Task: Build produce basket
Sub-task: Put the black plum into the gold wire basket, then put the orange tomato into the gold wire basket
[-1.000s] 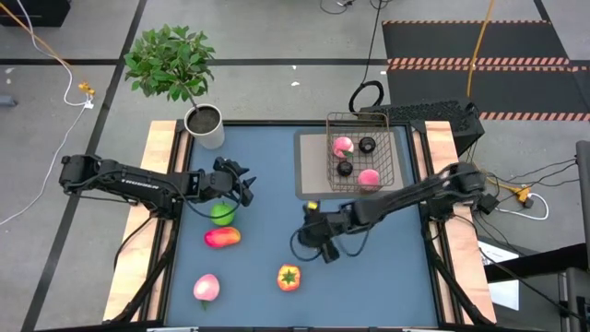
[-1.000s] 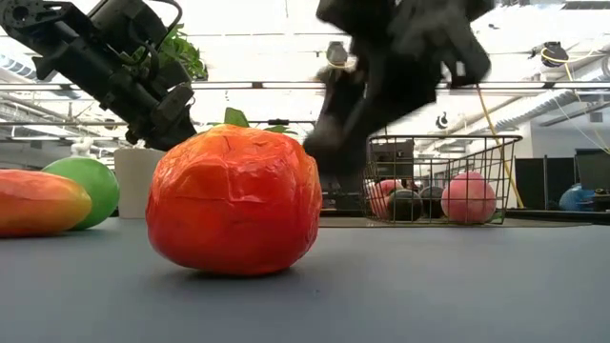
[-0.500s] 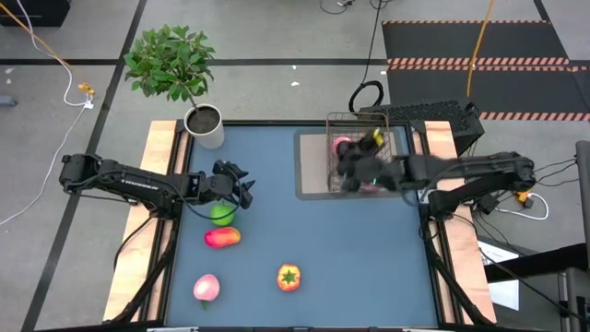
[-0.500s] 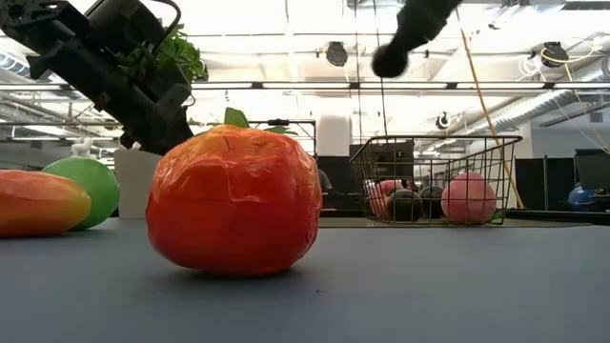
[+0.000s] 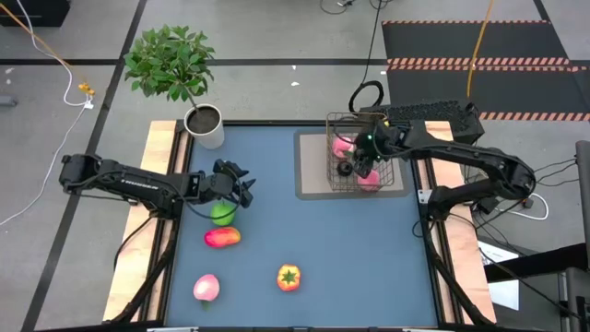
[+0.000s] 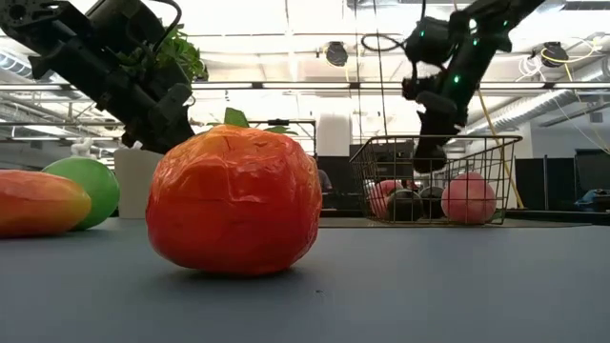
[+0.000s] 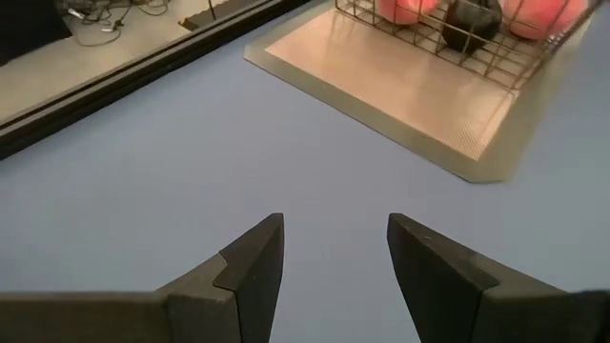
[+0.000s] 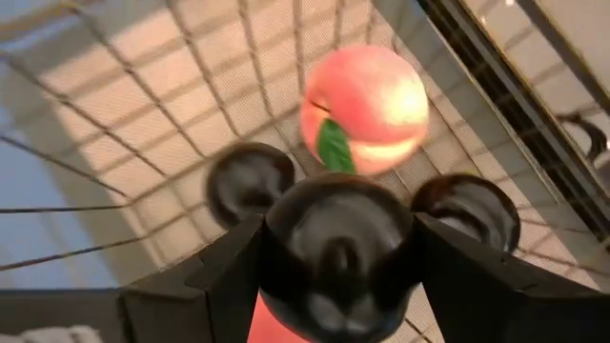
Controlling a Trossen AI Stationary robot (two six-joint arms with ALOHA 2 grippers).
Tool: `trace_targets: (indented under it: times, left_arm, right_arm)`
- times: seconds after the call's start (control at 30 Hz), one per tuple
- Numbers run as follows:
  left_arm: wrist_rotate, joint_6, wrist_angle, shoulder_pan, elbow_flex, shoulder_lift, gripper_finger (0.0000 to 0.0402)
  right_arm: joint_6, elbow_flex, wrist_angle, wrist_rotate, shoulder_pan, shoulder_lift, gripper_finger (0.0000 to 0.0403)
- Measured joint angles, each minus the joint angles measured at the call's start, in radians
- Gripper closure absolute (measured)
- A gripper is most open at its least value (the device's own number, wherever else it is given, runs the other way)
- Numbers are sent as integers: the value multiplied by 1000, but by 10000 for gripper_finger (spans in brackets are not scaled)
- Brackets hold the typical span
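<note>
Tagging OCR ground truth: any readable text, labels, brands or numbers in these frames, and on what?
None readable.
Left arm: pale marking along the link, too small to read.
Basket, produce and mat: no text.

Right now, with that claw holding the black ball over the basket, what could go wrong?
The right gripper holds a dark ball over the basket. Dropped, it may bounce off the peach or the other dark balls. The arm sits close to the wire rim and could nudge the basket. The left gripper waits open above the green apple.
</note>
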Motion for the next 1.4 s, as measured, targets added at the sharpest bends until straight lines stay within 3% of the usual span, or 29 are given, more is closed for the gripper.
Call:
trace_targets:
  times: [0.27,0.57,0.7,0.83,1.0,1.2,1.3,1.4]
  left_arm:
    - [0,9,20,11,0,0,211]
    - [1,-2,5,1,0,0,211]
    - [1,-8,4,-5,0,0,211]
    - [2,-7,5,-5,0,0,211]
    - [3,9,19,9,0,0,211]
    - [3,9,48,16,0,0,211]
    - [3,20,78,16,0,0,211]
    - [3,47,90,16,0,0,211]
  right_arm:
    - [-48,-34,31,1,-50,55,115]
    - [-25,-44,108,-1,-38,15,69]
    - [-43,-44,145,-96,15,-53,65]
    - [7,-44,245,-236,135,-117,72]
    - [32,-43,390,-131,414,-96,82]
    - [92,-43,692,-103,671,122,71]
    - [96,-41,876,-121,744,269,56]
    - [93,8,935,-173,786,399,39]
